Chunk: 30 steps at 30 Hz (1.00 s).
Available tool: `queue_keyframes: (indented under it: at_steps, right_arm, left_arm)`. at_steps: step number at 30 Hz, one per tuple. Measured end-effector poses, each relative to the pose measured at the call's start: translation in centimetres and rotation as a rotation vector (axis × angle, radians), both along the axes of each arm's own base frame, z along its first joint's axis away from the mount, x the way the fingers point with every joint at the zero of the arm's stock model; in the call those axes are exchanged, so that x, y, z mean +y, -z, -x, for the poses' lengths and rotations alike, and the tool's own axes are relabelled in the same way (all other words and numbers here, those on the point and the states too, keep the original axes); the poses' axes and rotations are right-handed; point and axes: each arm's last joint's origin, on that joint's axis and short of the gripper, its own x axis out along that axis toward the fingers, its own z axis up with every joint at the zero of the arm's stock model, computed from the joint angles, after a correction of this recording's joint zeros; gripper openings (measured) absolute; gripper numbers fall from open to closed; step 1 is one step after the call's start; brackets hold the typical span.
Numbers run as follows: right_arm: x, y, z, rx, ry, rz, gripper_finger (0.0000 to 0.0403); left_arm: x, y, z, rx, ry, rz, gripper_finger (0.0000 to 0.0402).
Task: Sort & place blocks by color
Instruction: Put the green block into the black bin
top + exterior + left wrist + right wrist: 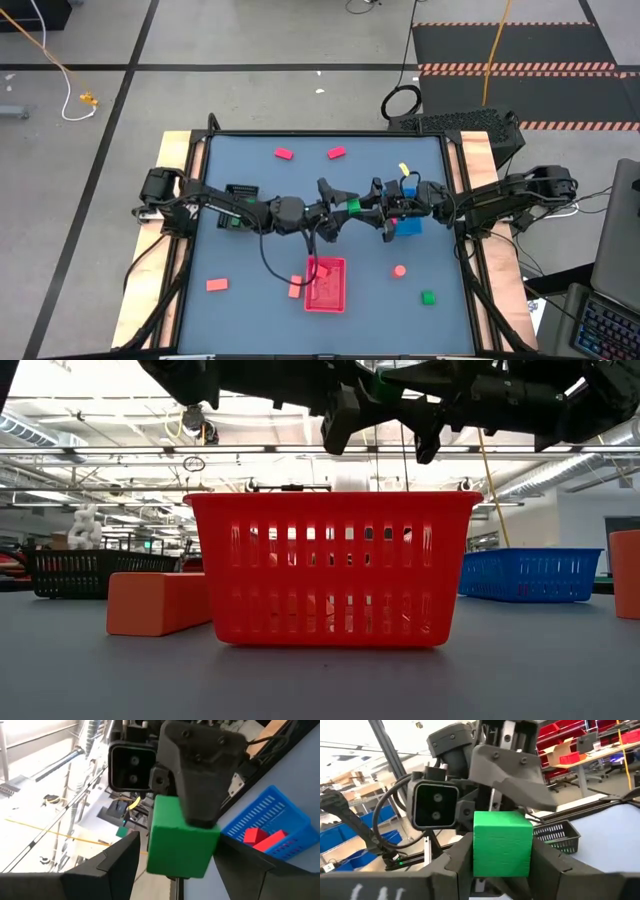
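High view: both arms meet at frame centre over the blue-grey bench [250,260], the left gripper [338,210] and right gripper [368,207] either side of one small green plastic block [353,206], apparently a handover.

Low view: the red slatted plastic tray [330,568] fills the middle.

Left wrist view: the right gripper pinches the block while the left gripper's fingers [115,865] stand spread around it.

Right wrist view: the right gripper's fingers [460,857] press its sides.

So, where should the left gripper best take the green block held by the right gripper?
By its two bare flat side faces, coming head-on from the left arm's side. The right gripper pinches the green block on the other pair of faces, and the open left gripper flanks it.
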Motion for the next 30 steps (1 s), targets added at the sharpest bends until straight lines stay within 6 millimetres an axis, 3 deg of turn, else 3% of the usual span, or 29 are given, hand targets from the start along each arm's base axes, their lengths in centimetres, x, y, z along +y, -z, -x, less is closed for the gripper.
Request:
queue_keyframes:
  at_steps: [6, 13, 30]
  right_arm:
    - [0.0, 0.2, 0.0, 0.017, 0.001, 0.000, 0.0132]
    - [0.0, 0.1, 0.0, 0.016, 0.002, -0.009, 0.0132]
    - [0.0, 0.2, 0.0, 0.023, 0.005, 0.002, 0.0142]
  left_arm:
    - [-0.1, -0.1, 0.0, -0.009, 0.000, -0.003, 0.0235]
    - [-0.4, 0.0, 0.1, 0.004, 0.004, -0.017, 0.0134]
    - [-1.1, 0.0, 0.2, 0.002, 0.002, -0.006, 0.0135]
